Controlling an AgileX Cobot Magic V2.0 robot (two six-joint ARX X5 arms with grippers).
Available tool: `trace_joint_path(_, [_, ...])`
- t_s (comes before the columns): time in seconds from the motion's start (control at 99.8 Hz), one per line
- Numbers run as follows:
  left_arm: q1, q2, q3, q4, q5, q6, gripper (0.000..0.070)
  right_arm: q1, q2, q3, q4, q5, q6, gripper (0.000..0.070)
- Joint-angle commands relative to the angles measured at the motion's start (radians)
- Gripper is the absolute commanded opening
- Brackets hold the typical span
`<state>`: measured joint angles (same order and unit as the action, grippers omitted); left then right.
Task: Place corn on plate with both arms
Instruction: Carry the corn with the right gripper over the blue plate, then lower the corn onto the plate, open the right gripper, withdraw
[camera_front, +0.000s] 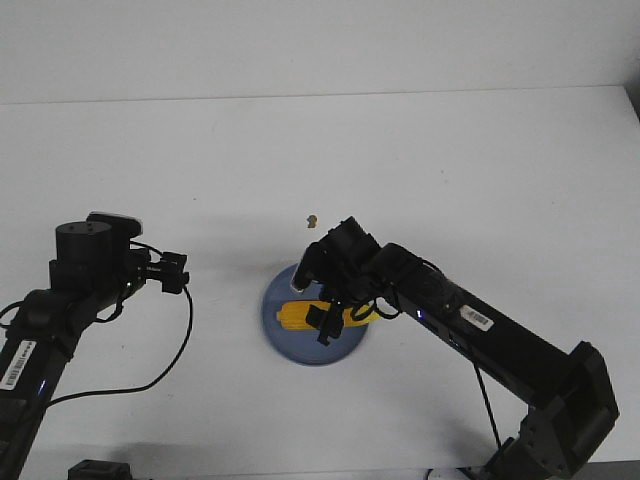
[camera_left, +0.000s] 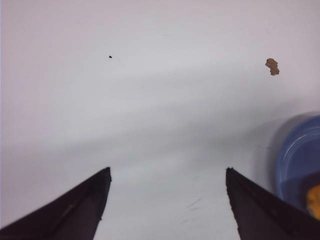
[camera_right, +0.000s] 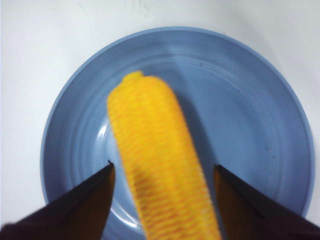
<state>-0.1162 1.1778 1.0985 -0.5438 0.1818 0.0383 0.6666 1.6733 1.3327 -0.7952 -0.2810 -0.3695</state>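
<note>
The yellow corn (camera_front: 300, 317) lies on the blue plate (camera_front: 290, 348) at the table's front middle. My right gripper (camera_front: 330, 325) hangs over it, open. In the right wrist view the corn (camera_right: 155, 160) lies between the spread fingers of my right gripper (camera_right: 162, 170) with a gap on each side, on the plate (camera_right: 250, 125). My left gripper (camera_front: 178, 272) is to the left of the plate, open and empty. In the left wrist view my left gripper (camera_left: 167, 172) is over bare table, with the plate's rim (camera_left: 300, 155) and a bit of corn (camera_left: 315, 200) at the edge.
A small brown crumb (camera_front: 311, 220) lies on the white table just behind the plate; it also shows in the left wrist view (camera_left: 272, 65). The left arm's black cable (camera_front: 185, 330) loops over the table at the front left.
</note>
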Motion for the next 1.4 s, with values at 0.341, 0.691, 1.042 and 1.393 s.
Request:
trace_joint_path(0.341, [-0.002,0.013,0.010,-0.003,0.002,-0.002,0.0463,-0.156,-0.175,0.017,0.017,0.071,0.103,0.0445])
trace_joint_path(0.691, [0.008,-0.073,-0.010,0.005,-0.035,-0.044,0.0464,-0.457,-0.490,-0.114,0.090,0.079,0.199,0.0444])
trace_joint_path(1.042, [0.032,-0.423,-0.306,0.196,-0.115,-0.086,0.0477,-0.618,-0.940,-0.533,0.354,0.125,0.327,0.0444])
trace_joint_path(1.393, [0.032,-0.752,-0.495,0.199,-0.199,-0.164,0.0672,-0.624,-1.329,-0.776,0.448,0.243,0.370,0.0444])
